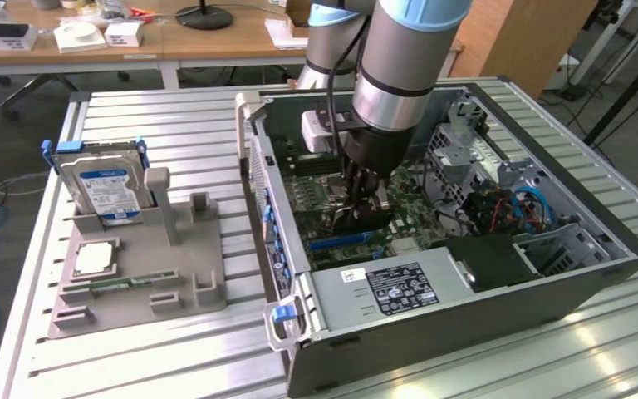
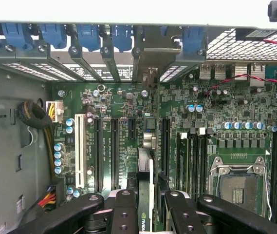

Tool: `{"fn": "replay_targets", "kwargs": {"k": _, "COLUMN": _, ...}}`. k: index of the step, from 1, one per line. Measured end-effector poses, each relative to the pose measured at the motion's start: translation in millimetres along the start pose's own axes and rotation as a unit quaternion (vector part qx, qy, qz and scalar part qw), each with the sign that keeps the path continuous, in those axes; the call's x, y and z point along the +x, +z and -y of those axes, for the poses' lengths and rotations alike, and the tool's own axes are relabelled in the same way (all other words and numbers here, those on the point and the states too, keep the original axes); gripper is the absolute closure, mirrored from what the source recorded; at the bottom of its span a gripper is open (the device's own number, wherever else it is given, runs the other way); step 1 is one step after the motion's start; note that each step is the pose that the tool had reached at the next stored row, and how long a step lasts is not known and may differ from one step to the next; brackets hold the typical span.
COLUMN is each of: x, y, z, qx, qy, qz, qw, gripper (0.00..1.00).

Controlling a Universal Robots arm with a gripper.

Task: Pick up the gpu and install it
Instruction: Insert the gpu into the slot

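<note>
The gpu, a thin dark card seen edge-on point(image 2: 151, 170), stood upright over a slot of the green motherboard point(image 2: 109, 112) inside the open grey computer case point(image 1: 463, 324), pinched by the black gripper point(image 2: 150, 195). Pickup looked done. Whether the card was fully seated could not be told.

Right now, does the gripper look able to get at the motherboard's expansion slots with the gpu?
Probably yes: the case lies open, the gripper, shut on the gpu, hangs inside just above the slots, and no cable crosses them.
</note>
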State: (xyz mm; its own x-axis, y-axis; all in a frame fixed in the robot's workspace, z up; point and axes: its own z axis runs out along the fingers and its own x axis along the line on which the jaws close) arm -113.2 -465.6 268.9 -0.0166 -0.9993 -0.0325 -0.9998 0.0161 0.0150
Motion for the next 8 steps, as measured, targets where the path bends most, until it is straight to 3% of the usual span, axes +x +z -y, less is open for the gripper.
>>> {"fn": "replay_targets", "kwargs": {"k": 8, "x": 0.0, "y": 1.6, "z": 0.0, "qx": 0.0001, "qy": 0.000, "qz": 0.0000, "qw": 1.0000, "gripper": 0.74}}
